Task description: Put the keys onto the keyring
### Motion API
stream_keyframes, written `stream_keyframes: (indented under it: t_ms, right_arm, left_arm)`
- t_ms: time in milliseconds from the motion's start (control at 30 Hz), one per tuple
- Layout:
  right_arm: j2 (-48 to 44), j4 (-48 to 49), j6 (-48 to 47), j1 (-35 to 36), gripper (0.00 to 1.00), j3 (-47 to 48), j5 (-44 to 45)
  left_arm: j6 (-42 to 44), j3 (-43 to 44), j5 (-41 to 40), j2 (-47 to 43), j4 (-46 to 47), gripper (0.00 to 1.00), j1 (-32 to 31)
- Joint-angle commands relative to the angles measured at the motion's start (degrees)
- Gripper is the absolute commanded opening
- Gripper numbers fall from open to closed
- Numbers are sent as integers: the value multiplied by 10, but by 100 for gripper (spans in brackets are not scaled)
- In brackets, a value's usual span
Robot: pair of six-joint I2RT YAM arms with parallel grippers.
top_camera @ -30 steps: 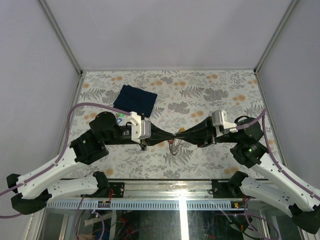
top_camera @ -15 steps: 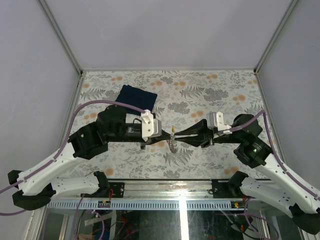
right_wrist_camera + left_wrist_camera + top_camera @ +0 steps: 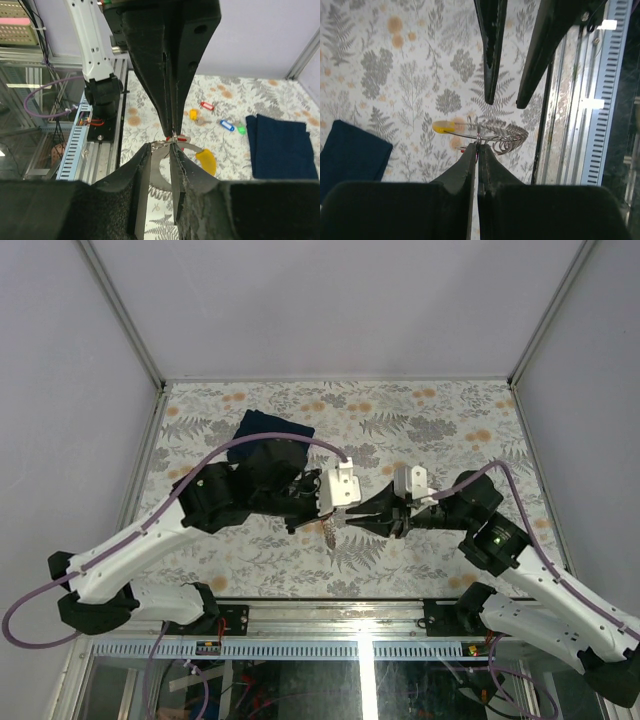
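Grey metal keyring (image 3: 506, 144) — thin, coiled — pinched between black left jaws.

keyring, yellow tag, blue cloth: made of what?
Keyring: thin grey wire with glints, likely bare metal. Yellow tag: smooth, opaque, evenly coloured, probably plastic. Blue cloth: matte, folded flat, apparently fabric.

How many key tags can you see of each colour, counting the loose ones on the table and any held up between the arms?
Red tags: 2
Yellow tags: 2
Blue tags: 1
Green tags: 1
Total: 6
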Motion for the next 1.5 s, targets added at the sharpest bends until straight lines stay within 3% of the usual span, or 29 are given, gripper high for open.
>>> stream_keyframes:
  t_ms: [0,300,600,1133,1467]
  right_arm:
    - [-7,75,25,0,28,-44,24]
    - [-8,263,82,0,28,-158,55]
    - [55,551,177,0,29,-251,58]
    - [184,714,272,1,31,-215,-36]
    - [222,738,291,12,30,-192,-62]
  left_arm:
    - [0,49,-63,36,-95,0,-15]
    - [-40,113,-174,96,-191,0,-66]
    - [-51,139,-183,115,-216,0,-95]
    - [-51,148,-184,121,-224,0,-108]
    - [-48,146,-185,123,-223,0,-110]
